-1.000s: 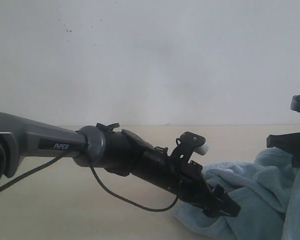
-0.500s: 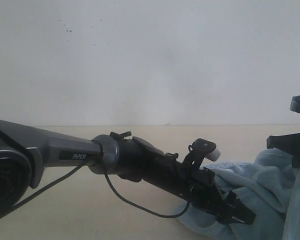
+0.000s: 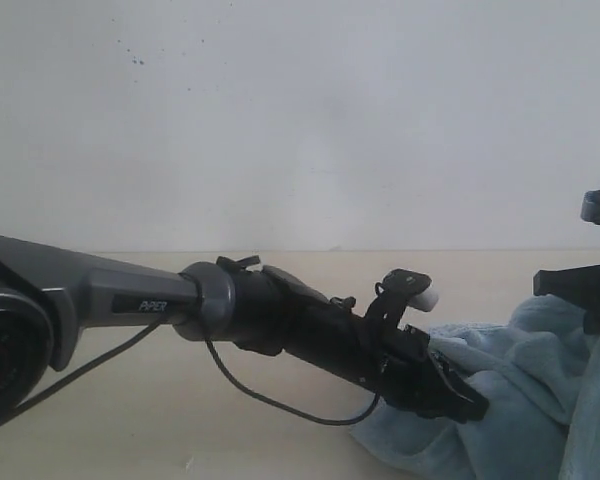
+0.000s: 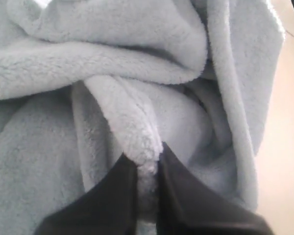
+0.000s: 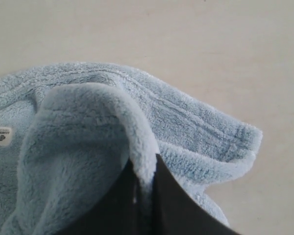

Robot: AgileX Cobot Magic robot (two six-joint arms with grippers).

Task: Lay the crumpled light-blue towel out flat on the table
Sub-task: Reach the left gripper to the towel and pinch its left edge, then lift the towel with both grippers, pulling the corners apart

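My left claw (image 4: 146, 159) has lifted a little and pulled back since a moment ago. It is clamped on a fold of the towel (image 3: 525, 400). My right claw (image 5: 143, 164) pinches another fold, maybe held up. The towel sits bunched at 4 o'clock on the pale worktop (image 3: 130, 420). A white wall (image 3: 300, 120) stands at 12 o'clock.

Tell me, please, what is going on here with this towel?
A robot is working on a light-blue towel on the table. The left tool is pinched shut on one fold and the right tool on another. The towel lies bunched and crumpled, not yet spread flat.
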